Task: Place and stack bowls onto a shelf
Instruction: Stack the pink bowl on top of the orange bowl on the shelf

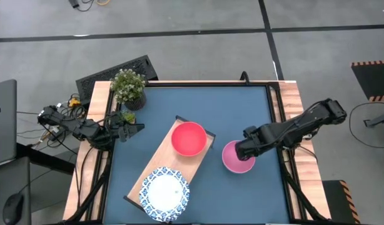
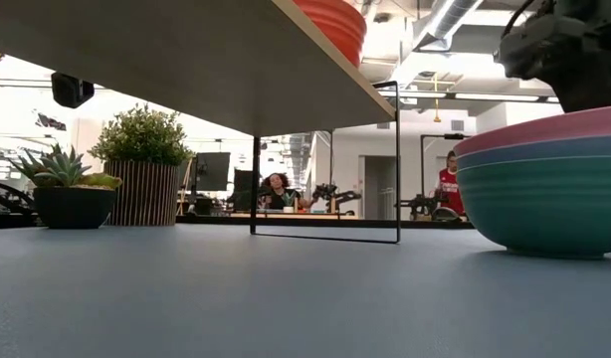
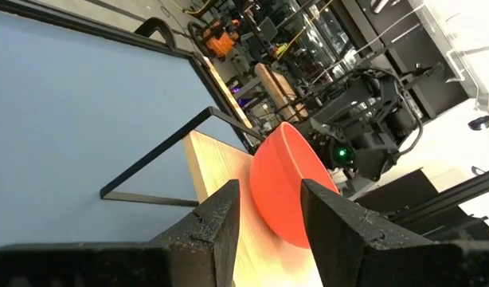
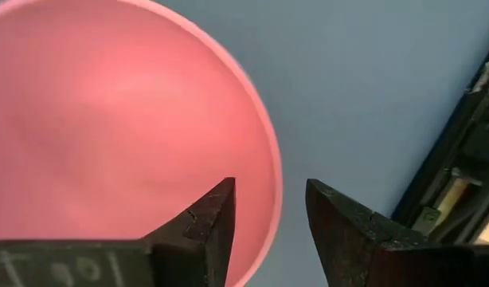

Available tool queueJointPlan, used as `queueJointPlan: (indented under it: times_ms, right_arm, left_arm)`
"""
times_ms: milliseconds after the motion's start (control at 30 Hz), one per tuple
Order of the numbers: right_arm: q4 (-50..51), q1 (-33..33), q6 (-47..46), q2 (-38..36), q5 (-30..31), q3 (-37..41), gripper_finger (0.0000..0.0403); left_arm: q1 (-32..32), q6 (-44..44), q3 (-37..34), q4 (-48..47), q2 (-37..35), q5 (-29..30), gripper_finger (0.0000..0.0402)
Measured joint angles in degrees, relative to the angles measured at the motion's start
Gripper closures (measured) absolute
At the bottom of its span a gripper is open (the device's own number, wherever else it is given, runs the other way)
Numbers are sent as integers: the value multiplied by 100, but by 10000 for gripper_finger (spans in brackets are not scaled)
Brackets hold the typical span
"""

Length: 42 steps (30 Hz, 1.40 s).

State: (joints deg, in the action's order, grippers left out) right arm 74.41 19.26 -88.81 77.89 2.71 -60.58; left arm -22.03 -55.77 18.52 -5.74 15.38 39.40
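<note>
The light wooden shelf lies slantwise on the blue table, raised on thin dark legs. A red bowl sits on its far end and a blue-and-white patterned plate on its near end. To the shelf's right, a stack of three bowls stands on the table: pink on grey-blue on teal. My right gripper is open over the pink bowl's rim, with one finger inside the bowl and one outside. My left gripper is open and empty at the table's left side.
Two potted plants stand at the far left: a leafy one and a small succulent next to my left gripper. The table has raised wooden side rails. People sit in the room behind.
</note>
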Motion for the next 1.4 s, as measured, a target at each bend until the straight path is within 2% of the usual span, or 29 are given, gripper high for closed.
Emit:
queueJointPlan:
  times_ms: [233, 467, 633, 1067, 1233, 1400]
  right_arm:
    - [-140, 9, 134, 247, -409, 0, 272]
    - [-199, 1, 202, 376, -550, -15, 375]
    - [-156, -35, 178, 253, -586, -113, 376]
    - [-118, -295, 168, -754, -563, -332, 376]
    - [-548, -382, 168, -1169, -524, -332, 376]
    - [-874, -580, 291, -1416, -64, -778, 376]
  left_arm:
    - [-1, 0, 1, -2, 0, 0, 281]
    - [-1, -88, 0, -4, 0, -2, 281]
    - [-1, -96, 0, -2, 0, -13, 281]
    - [-1, -103, 0, -2, 0, -84, 281]
    - [-1, -94, 0, -15, 0, -198, 281]
    - [-1, -101, 0, -100, 0, -201, 281]
